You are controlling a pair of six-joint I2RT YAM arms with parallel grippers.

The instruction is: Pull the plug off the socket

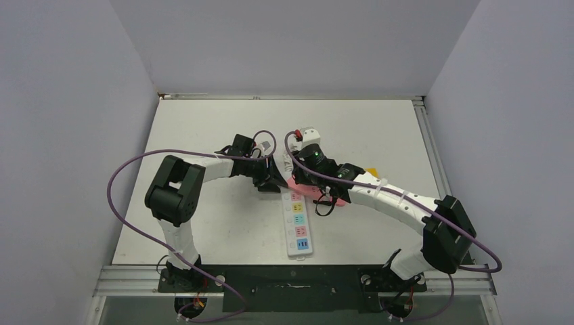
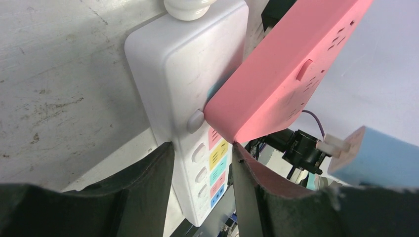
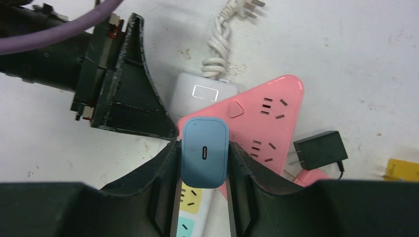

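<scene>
Nearest my bases, the socket lay lengthwise on the table, its blue outlet end toward me and its coloured row running away from me. Further along it, my left gripper straddled the white body, one finger against each long side, pinching it. Just beside that, my right gripper was pressed onto the flanks of the blue plug, its oval port facing the wrist camera; in the left wrist view the plug's white pronged end hung in the air, apart from the outlets. A pink power strip lay tilted across the socket's far end, with a black adapter close beside it. Beyond that the socket's coiled white cord trailed away.
</scene>
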